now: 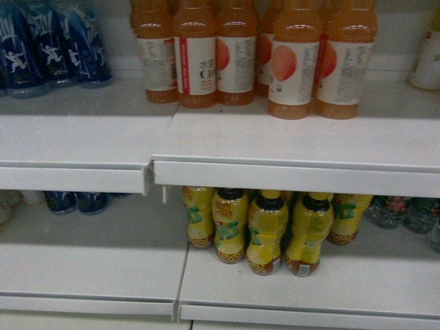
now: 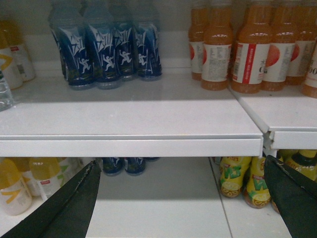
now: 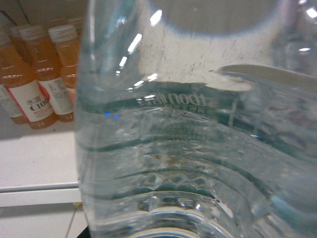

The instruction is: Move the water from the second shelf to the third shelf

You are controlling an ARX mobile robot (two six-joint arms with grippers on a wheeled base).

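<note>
White shelf (image 3: 34,168), water (image 3: 188,163) fills view — close

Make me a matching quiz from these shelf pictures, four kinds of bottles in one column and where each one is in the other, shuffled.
Things:
1. water bottle
2. orange juice bottles
3. yellow drink bottles
4. blue bottles

Places:
A. upper shelf, left of the orange juice
B. lower shelf, below the orange juice
C. filling the right wrist view, close to the camera
D. upper shelf, centre and right in the head view

Pairs: 1-C, 2-D, 3-B, 4-A
</note>
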